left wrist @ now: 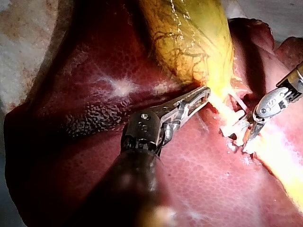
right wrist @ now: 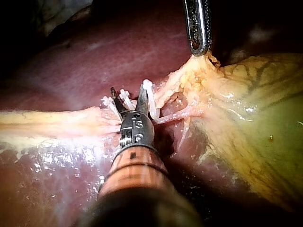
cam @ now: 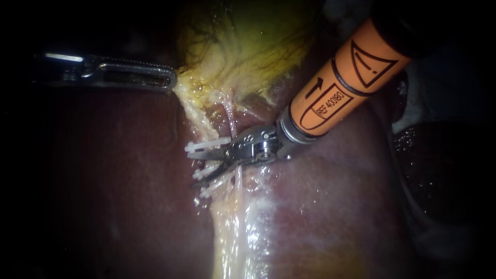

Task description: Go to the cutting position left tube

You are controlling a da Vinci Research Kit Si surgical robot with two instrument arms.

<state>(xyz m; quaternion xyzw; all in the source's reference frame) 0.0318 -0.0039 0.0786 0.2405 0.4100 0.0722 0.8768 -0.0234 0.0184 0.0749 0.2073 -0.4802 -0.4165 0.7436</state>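
While my left instrument [cam: 168,80] grips the gallbladder [cam: 248,41], my right instrument's [cam: 194,169] end effector gapes among the clips [cam: 206,146], seemingly astride the left tube [cam: 196,120]; next, centre it there.

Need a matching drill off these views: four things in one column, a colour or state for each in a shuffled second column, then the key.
Column 1
1. left instrument
2. right instrument
3. clips
4. gallbladder

Column 2
A. white
B. yellow-green
C. jaws open, among the clips
D. jaws shut on the gallbladder's pale edge

Pairs: 1-D, 2-C, 3-A, 4-B
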